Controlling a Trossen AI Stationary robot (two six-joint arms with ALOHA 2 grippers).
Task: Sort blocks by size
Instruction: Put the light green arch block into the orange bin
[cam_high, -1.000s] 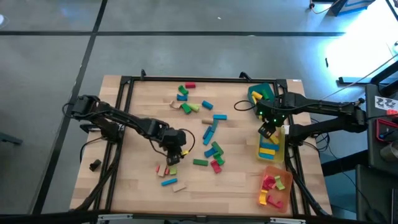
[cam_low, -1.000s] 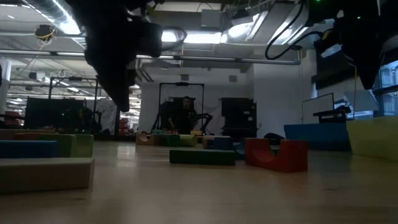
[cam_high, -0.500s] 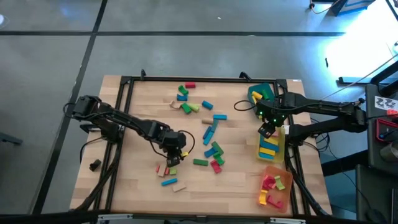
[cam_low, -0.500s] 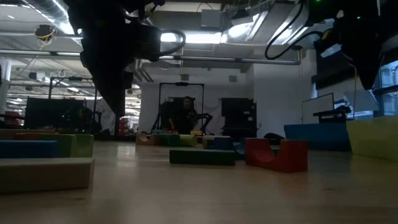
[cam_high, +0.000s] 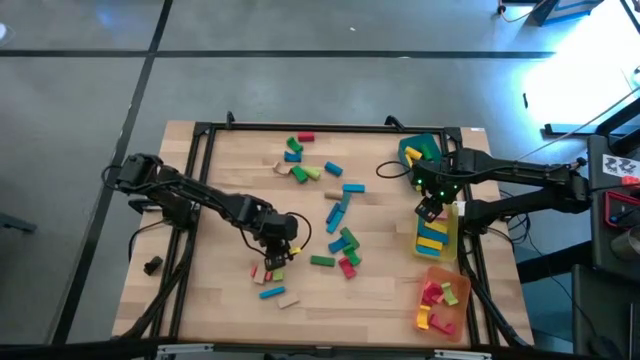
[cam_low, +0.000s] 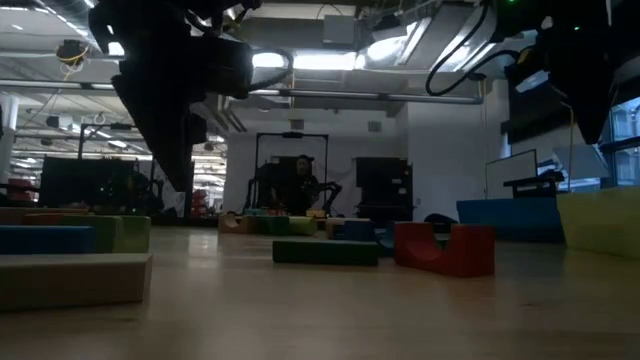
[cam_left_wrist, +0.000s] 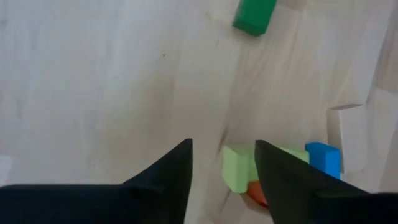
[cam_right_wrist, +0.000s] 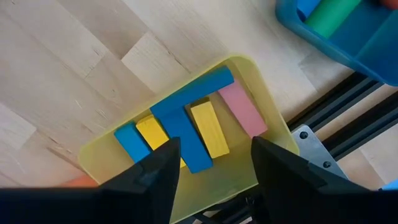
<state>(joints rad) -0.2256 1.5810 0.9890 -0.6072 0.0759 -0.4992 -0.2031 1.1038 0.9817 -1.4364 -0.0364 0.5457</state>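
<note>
Three trays sit at the right of the high view. The teal tray (cam_high: 424, 150), uppermost, holds a green cylinder (cam_right_wrist: 333, 14) and some yellow and blue pieces. Below it the yellow tray (cam_high: 446, 236) carries long bars: a long blue bar (cam_right_wrist: 186, 99) lies across a second blue one, with a short blue block (cam_right_wrist: 132, 140), two yellow bars (cam_right_wrist: 209, 129) and a pink bar (cam_right_wrist: 242, 109) beside them. At lower right the orange tray (cam_high: 442, 303) holds red, pink, yellow and green pieces.

On the desk (cam_high: 220, 190), at lower centre-left of the high view, the left tool (cam_high: 274, 258) hangs over a small cluster of blocks; its fingers stand apart and empty, with a light green block (cam_left_wrist: 239, 172), a red piece under it and a blue block (cam_left_wrist: 323, 158) just beside one finger. A green block (cam_left_wrist: 254, 15) lies farther off on bare wood. A blue bar (cam_high: 271, 292) and a plain wood bar (cam_high: 289, 299) lie just below that cluster.

Loose blocks spread across the middle: a red one (cam_high: 306, 137) near the top, a blue group (cam_high: 339, 205) at centre, green and red ones (cam_high: 347, 256) lower.

The right tool (cam_high: 428, 211) hangs over the top end of the yellow tray, fingers apart, holding nothing.

A small dark lump (cam_high: 152, 265) lies on the desk near its left edge.
</note>
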